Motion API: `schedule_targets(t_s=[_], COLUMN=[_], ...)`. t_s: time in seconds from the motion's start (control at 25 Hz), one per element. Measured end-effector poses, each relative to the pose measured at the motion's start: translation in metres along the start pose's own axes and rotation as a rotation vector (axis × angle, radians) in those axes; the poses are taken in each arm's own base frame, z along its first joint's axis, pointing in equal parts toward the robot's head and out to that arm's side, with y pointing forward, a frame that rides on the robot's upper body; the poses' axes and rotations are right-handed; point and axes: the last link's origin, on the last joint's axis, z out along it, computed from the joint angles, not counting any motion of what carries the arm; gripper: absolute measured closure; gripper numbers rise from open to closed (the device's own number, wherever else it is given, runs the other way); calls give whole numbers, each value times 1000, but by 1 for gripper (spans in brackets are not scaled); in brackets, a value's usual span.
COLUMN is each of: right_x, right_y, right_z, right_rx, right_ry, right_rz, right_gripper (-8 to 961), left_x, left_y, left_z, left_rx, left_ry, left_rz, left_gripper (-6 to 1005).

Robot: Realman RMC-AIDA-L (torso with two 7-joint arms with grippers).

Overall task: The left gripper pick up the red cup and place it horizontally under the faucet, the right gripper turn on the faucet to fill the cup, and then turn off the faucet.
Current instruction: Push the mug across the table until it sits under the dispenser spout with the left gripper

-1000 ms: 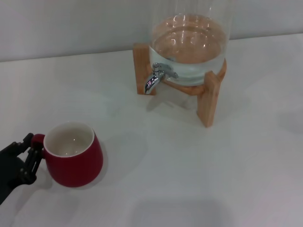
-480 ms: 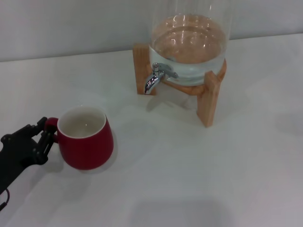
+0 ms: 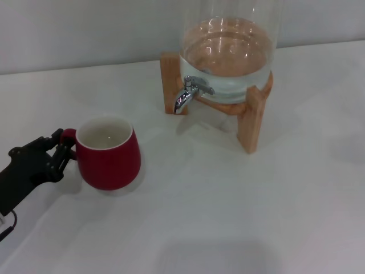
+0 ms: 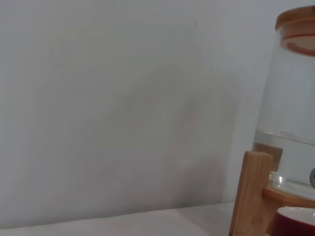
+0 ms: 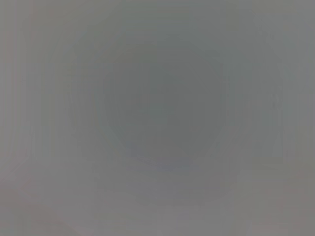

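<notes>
Your black jointed left gripper (image 3: 61, 149) is clamped on the handle of the squat dark-red ceramic cup (image 3: 108, 153), upright, apparently resting on the table, at seven o'clock from the chrome faucet (image 3: 187, 94).

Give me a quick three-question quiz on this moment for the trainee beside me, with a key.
1. True or false: the red cup already sits directly under the faucet.
2. Which part of the cup does the left gripper hold? A) rim B) handle C) base
3. Fill in: the glass jar rests on a ____ stand.

Key
1. False. The cup is upright and well short of the faucet, toward the robot's left on the table.
2. B. The fingers close on the handle at the cup's left side.
3. Wooden.

The right gripper is not in view.
</notes>
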Motion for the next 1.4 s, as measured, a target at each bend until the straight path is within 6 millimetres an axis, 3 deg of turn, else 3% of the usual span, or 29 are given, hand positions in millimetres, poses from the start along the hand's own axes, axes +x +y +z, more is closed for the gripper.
schedule_targets(t_s=[0.92,1.4], right_x=[0,0], right_y=[1,0], right_z=[0,0], right_rx=[-4,-2], right_ry=[-3,-3], right_rz=[5,3], right_gripper=[231,231], left_x=[11,12], left_y=[4,6], left_z=[46,53], left_rx=[-64,-95], left_ry=[-117,-179], left_rz=[-5,94], left_gripper=[811,812])
